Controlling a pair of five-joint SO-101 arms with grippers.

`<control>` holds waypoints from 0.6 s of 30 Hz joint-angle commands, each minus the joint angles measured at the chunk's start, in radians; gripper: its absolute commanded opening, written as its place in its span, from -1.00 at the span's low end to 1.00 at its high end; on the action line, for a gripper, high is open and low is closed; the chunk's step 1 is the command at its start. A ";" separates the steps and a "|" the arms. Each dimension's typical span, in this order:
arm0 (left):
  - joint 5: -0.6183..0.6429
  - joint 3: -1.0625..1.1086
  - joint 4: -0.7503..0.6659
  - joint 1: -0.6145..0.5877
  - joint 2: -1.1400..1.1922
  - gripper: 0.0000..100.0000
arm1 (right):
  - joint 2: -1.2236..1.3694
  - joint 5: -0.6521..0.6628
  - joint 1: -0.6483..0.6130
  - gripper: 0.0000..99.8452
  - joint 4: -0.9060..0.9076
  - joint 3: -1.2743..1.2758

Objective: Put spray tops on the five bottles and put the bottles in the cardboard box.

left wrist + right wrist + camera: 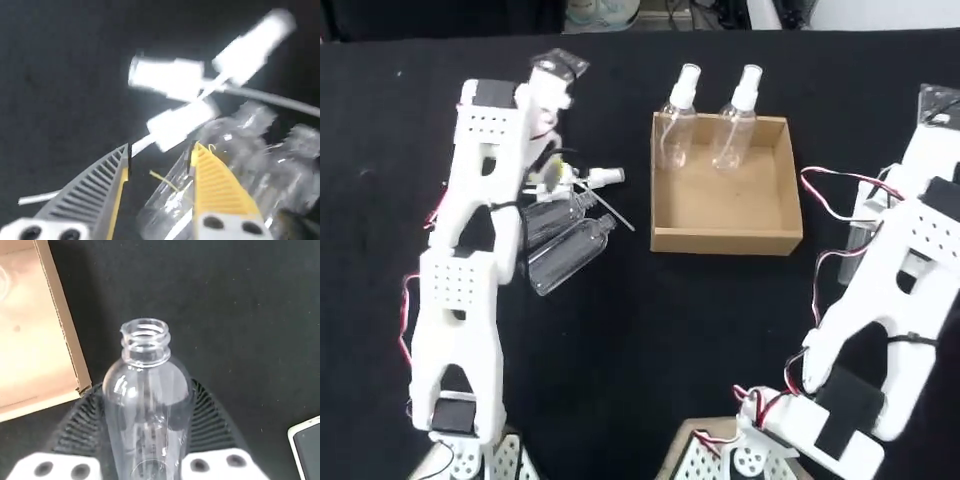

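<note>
Two capped bottles (675,125) (735,120) stand at the far side of the cardboard box (725,238). Left of the box, two open clear bottles (570,250) lie on the black table beside loose white spray tops (605,177). My left gripper (555,170) hovers over that pile. In the left wrist view it is the left gripper (160,150), open, with a spray top (182,122) just beyond its tips and the bottles (250,150) beside its yellow finger. My right gripper (145,390) is shut on an uncapped clear bottle (145,355), held right of the box (30,340).
The right arm (910,260) stands at the table's right side, and the left arm (470,270) stretches along the left. A white-edged object (305,450) lies near the held bottle. Black tabletop lies in front of the box.
</note>
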 commanded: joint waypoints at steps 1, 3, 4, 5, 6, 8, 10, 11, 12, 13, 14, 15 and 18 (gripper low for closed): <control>-0.032 -0.056 0.020 -0.094 0.005 -0.60 | -0.058 0.000 -0.025 -0.98 -0.020 0.001; -0.068 -0.048 0.018 -0.120 0.012 -0.60 | -0.058 -0.005 -0.026 -0.98 -0.020 0.001; -0.089 -0.041 0.020 -0.136 0.014 -0.60 | -0.058 -0.005 -0.026 -0.98 -0.018 0.001; -0.103 -0.028 0.014 -0.151 0.015 -0.60 | -0.058 -0.005 -0.026 -0.98 -0.018 0.001; -0.112 -0.025 0.014 -0.170 0.018 -0.60 | -0.058 -0.003 -0.026 -0.98 -0.018 0.001; -0.117 -0.036 0.014 -0.206 0.023 -0.60 | -0.056 0.000 -0.025 -0.98 -0.021 0.007; -0.117 -0.047 0.014 -0.246 0.026 -0.60 | -0.056 0.002 -0.026 -0.98 -0.023 0.016; -0.118 -0.045 0.012 -0.263 0.028 -0.60 | -0.056 0.002 -0.026 -0.98 -0.023 0.018; -0.118 -0.044 0.009 -0.282 0.028 -0.60 | -0.056 0.002 -0.028 -0.98 -0.023 0.021; -0.118 -0.044 0.002 -0.297 0.029 -0.60 | -0.056 0.002 -0.028 -0.98 -0.023 0.021; -0.118 -0.044 -0.003 -0.311 0.029 -0.60 | -0.056 0.000 -0.028 -0.98 -0.023 0.021; -0.121 -0.044 -0.003 -0.317 0.034 -0.60 | -0.056 -0.002 -0.028 -0.98 -0.023 0.021; -0.232 -0.047 0.002 -0.318 0.063 -0.60 | -0.056 -0.003 -0.046 -0.98 -0.023 0.022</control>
